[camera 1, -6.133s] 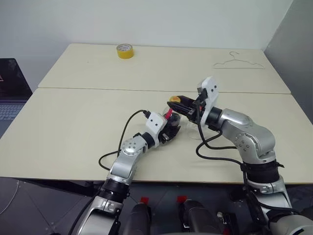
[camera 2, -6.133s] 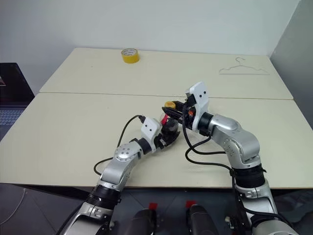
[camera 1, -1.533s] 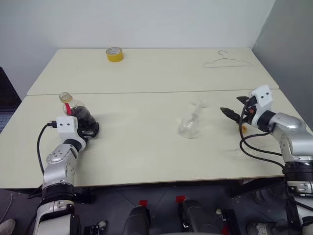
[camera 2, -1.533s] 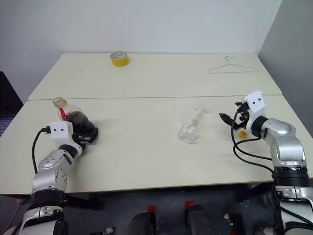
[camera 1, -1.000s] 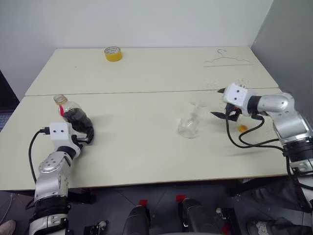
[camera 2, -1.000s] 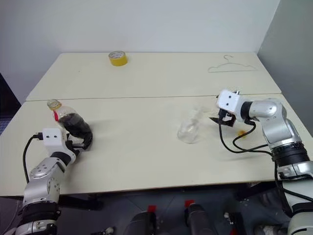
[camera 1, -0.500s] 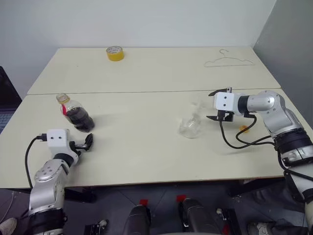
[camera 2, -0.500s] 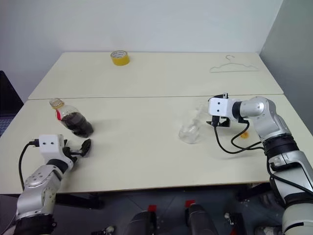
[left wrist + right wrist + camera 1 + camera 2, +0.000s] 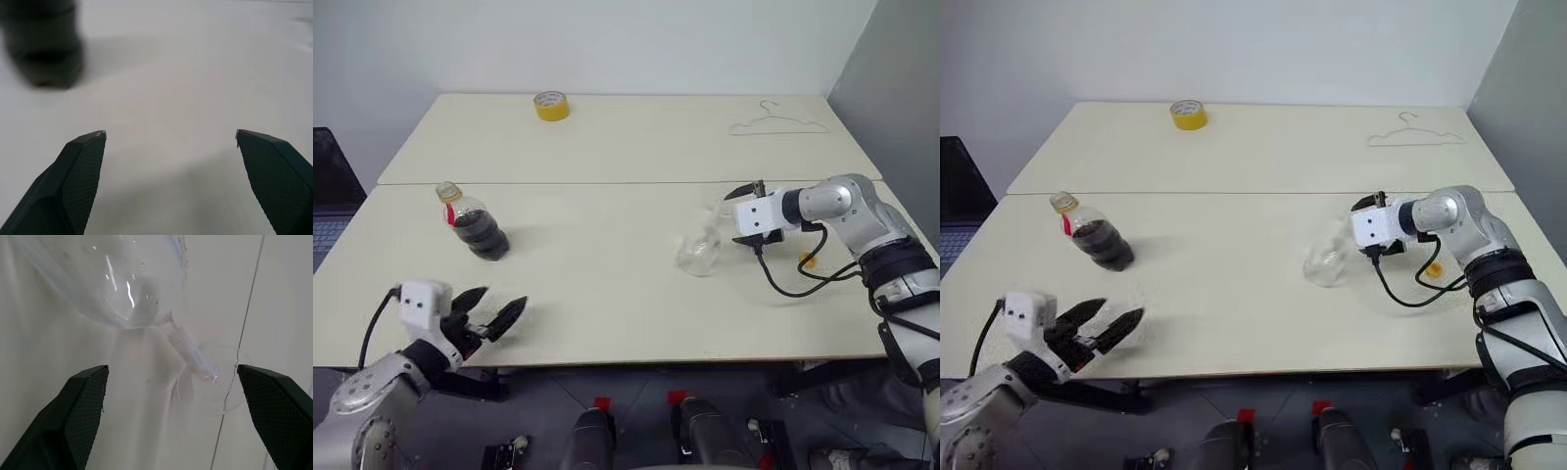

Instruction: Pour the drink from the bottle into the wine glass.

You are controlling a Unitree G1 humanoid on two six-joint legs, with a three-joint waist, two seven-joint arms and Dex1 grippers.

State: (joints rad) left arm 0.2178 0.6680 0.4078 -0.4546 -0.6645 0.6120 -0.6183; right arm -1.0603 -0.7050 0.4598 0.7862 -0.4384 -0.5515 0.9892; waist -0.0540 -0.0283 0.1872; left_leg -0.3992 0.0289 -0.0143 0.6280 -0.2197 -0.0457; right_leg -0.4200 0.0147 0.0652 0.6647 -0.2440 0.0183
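Left eye view: one bottle [image 9: 473, 225], one wine glass [image 9: 700, 250].

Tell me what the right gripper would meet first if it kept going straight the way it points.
Probably the stem of the clear stemmed wine glass lying on its side; the open right gripper is lined up with it.

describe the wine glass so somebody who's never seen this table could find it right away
Start at the near cream table and look toward its right side. Just in front of the open right gripper lies the clear stemmed wine glass, tipped on its side. It is the only see-through, empty thing there; the small clear plastic bottle of dark drink stands upright far to the left.
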